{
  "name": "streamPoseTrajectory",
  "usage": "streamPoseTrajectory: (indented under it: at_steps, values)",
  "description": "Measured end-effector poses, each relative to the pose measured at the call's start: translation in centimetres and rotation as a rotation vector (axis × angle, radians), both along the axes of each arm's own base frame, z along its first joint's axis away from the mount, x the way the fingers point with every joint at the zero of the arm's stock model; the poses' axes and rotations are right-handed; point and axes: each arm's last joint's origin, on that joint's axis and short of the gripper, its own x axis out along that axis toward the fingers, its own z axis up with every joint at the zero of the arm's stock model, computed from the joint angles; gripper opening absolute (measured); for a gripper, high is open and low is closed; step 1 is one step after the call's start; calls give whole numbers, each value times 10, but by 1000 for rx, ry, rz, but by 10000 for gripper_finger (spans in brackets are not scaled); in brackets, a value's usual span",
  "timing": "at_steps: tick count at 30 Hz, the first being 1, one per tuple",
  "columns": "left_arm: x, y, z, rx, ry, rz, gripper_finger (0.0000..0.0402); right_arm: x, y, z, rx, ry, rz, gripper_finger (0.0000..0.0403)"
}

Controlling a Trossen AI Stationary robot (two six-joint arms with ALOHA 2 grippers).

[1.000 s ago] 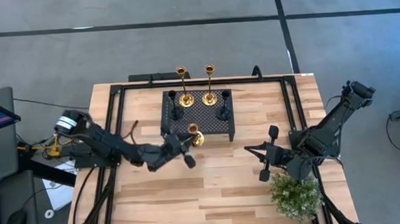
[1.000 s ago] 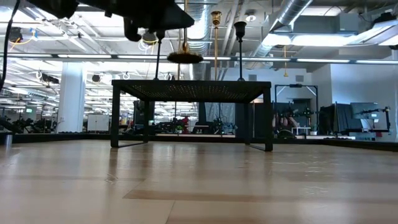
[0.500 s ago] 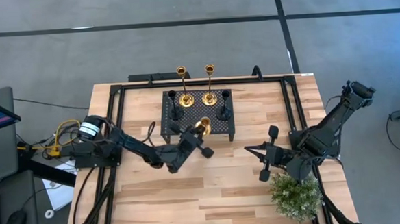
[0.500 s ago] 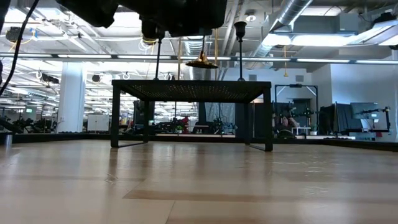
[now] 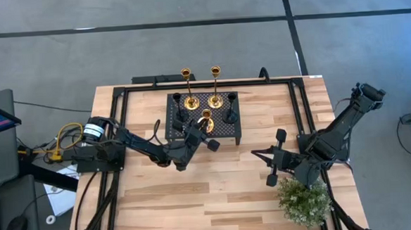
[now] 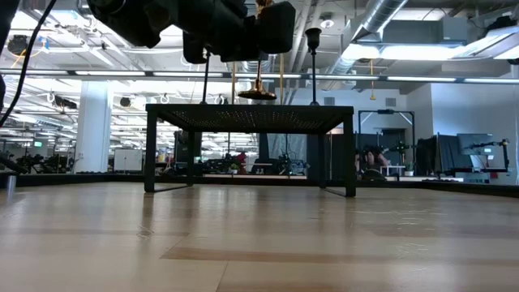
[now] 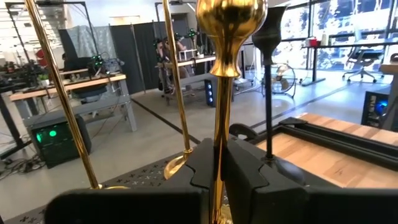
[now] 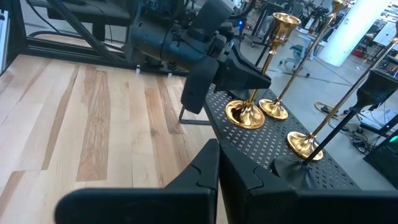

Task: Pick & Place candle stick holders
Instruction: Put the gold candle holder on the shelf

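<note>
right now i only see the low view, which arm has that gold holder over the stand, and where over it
Observer: The left gripper. Its fingers are shut on the stem of the short gold holder, over the front middle of the stand.
Operator: whats near it up there
Observer: One tall gold holder and another tall gold holder stand just behind it, toward the back edge.
Operator: and the right arm
Observer: The right gripper is shut, off to the right of the stand, near the plant.
</note>
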Motion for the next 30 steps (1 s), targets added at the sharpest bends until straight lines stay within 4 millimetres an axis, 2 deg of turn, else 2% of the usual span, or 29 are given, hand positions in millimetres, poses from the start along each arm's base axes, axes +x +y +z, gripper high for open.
streamPoseTrajectory:
  at_steps: [16, 23, 30]
  values:
    - [-5, 12, -20, -72, -67, 34, 17, 0, 0, 0, 2, -1, 0, 0]
    - [-6, 12, -21, -73, -68, 31, 18, 0, 0, 0, 2, -1, 0, 0]
    - [-6, 12, -21, -72, -68, 24, 43, 0, 0, 0, 3, -1, 0, 0]
